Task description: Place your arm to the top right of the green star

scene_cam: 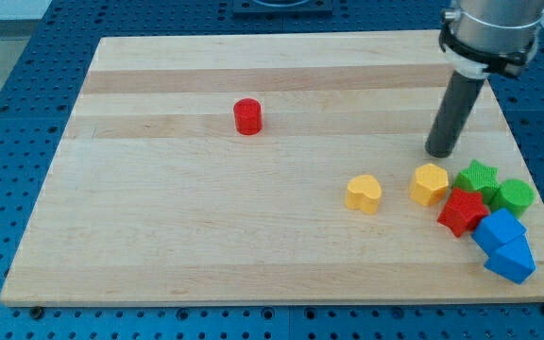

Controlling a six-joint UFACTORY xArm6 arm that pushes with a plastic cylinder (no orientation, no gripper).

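Note:
The green star [477, 177] lies near the view's right edge of the wooden board [206, 236]. My tip [439, 153] rests on the board just up and to the left of the green star, a short gap apart, and above the yellow hexagon [430, 183]. A red star [462, 212] touches the green star from below. A green cylinder [515, 195] sits to the star's right.
A yellow heart [365, 193] lies left of the yellow hexagon. Two blue blocks [504, 244] sit at the lower right, near the board's edge. A red cylinder [247, 116] stands alone at the upper middle.

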